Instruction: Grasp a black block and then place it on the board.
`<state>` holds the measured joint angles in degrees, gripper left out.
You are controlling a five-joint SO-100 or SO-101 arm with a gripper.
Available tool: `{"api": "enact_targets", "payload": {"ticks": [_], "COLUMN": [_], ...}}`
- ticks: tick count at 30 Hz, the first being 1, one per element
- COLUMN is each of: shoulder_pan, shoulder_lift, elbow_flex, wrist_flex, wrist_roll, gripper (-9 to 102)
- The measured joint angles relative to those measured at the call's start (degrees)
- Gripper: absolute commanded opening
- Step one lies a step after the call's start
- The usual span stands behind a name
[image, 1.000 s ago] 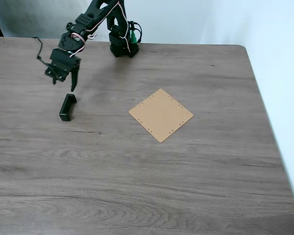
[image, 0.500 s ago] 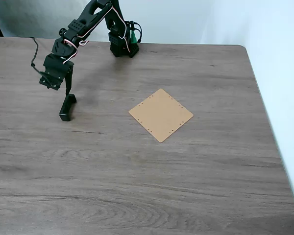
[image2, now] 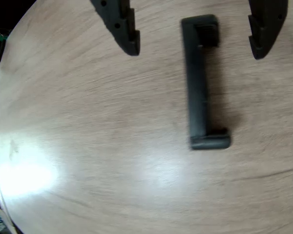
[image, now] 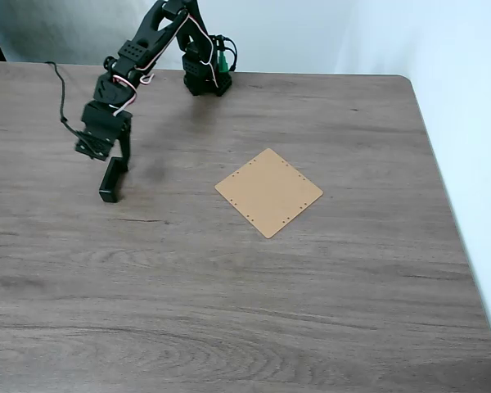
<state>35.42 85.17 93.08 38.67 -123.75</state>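
The arm (image: 151,37) reaches from its base at the table's far edge toward the left of the fixed view, wrist bent downward. Its gripper (image2: 194,46) points at the tabletop, jaws spread wide apart with nothing clamped between the two fingers (image2: 121,24).

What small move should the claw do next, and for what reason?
Probably lower straight down. In the wrist view the open claw has one finger on each side of the black block's upper end, and the block lies flat on the table, not yet gripped.

Grey-brown wood-grain table (image: 327,311), white wall (image: 466,98) beyond.
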Motion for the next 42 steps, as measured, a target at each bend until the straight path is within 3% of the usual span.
{"api": "enact_targets", "payload": {"ticks": [42], "shoulder_pan": [4.8], "shoulder_lift": [-8.0], "elbow_flex": [-2.8], "wrist_flex": [0.1], "wrist_roll": [-6.0], "gripper": [27]}}
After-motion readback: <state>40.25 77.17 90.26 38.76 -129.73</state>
